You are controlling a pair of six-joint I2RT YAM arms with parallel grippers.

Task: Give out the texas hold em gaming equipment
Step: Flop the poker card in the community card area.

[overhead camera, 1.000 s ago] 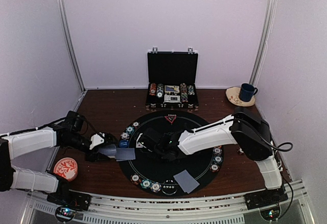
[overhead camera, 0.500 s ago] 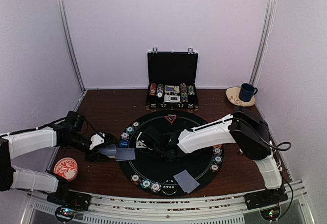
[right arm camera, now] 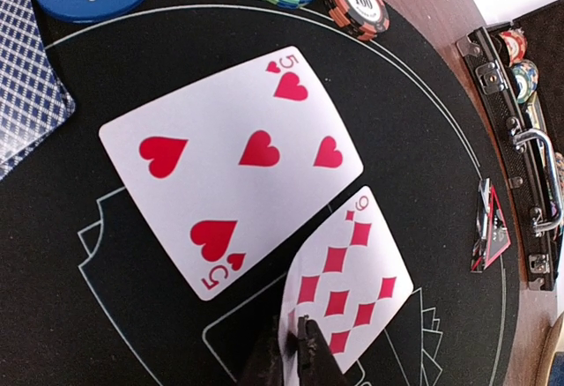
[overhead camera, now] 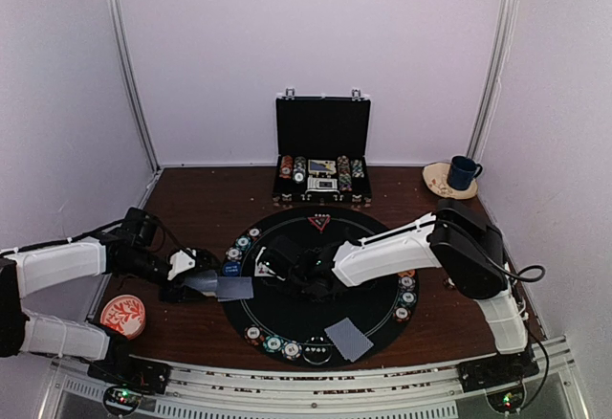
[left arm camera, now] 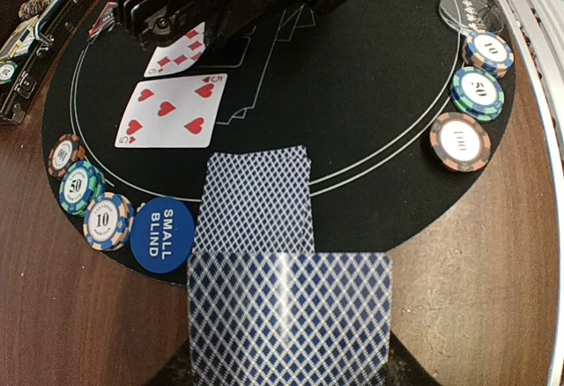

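- The left gripper (overhead camera: 194, 283) is clenched on a deck of cards (left arm camera: 291, 315), blue-patterned backs up. It sits at the left rim of the round black mat (overhead camera: 287, 323), which lies on the brown table (overhead camera: 206, 204).
- One face-down card (left arm camera: 256, 196) juts out ahead of this gripper from the deck, its far end over the mat. I cannot tell whether it rests on the mat.
- Just left of that card lies the blue small blind button (left arm camera: 163, 232). Three chip stacks (left arm camera: 106, 221) follow the mat's rim beyond it.
- Further ahead of the left gripper, the five of hearts (right arm camera: 233, 166) lies face up on the mat.
- The nine of diamonds (right arm camera: 348, 285) lies face up next to the five of hearts, edge to edge with it.
- The right gripper (right arm camera: 295, 351) hangs low over the mat with its fingers drawn nearly together. The tips are at the near edge of the nine of diamonds, and I cannot tell whether they pinch it.
- To the right of the left gripper, another three chip stacks (left arm camera: 458, 139) and a clear disc (left arm camera: 467, 7) follow the mat's near rim. A second face-down card (overhead camera: 349, 338) lies just past them.
- Beyond the right gripper, a red triangle marker (right arm camera: 489, 227) sits at the mat's far rim, near the open black briefcase (overhead camera: 322, 156).
- A red-and-white dish (overhead camera: 122, 314) lies behind the left gripper, beside its arm.
- A blue mug (overhead camera: 464, 172) stands on a saucer (overhead camera: 436, 183) in the table's far right corner, well apart from both grippers.
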